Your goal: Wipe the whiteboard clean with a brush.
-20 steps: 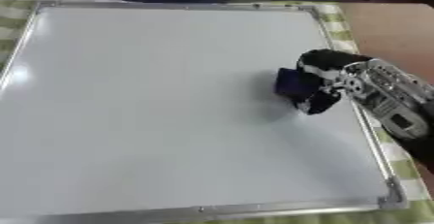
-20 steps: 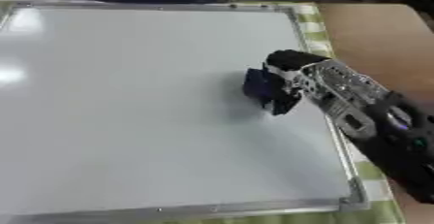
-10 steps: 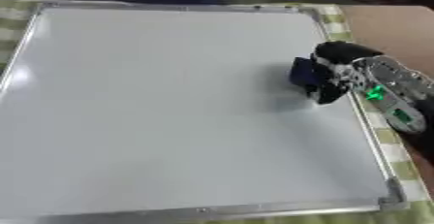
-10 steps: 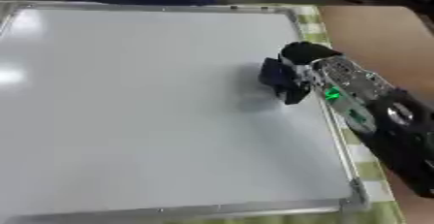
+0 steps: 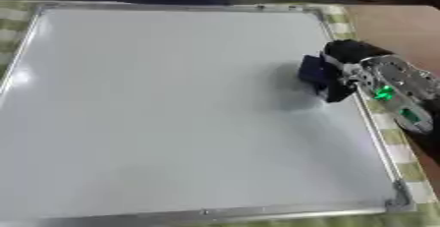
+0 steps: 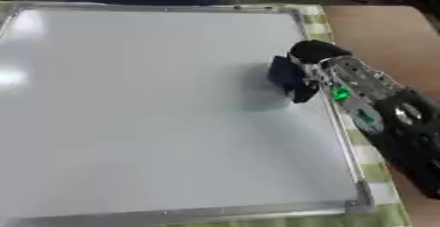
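Wiping stage, late by the look of it: whiteboard (image 5: 154,113), silver-framed, lying flat and filling most of the view, its surface showing no writing or marks anywhere that can be made out, only pale glare patches along the left side. Brush (image 5: 316,73), a dark blue block-shaped eraser, positioned on the right part of the board, just inside the right frame rail and a little far of the middle, its lower face seemingly on the board, a soft shadow spreading to its near-left. Right hand (image 5: 365,71), black with silver parts and green indicator lights, entering from the right edge, fingers curled around the brush and holding it. Left hand: absent from both views. Checked cloth (image 6: 319,22), green and white, visible under the board at the right and near edges; brown table surface (image 6: 378,29) beyond it at the far right. Remaining work, as a judgement: little or none visible; faint residue cannot be ruled out under the glare, so perhaps a closing pass along the right edge, then setting the brush aside.
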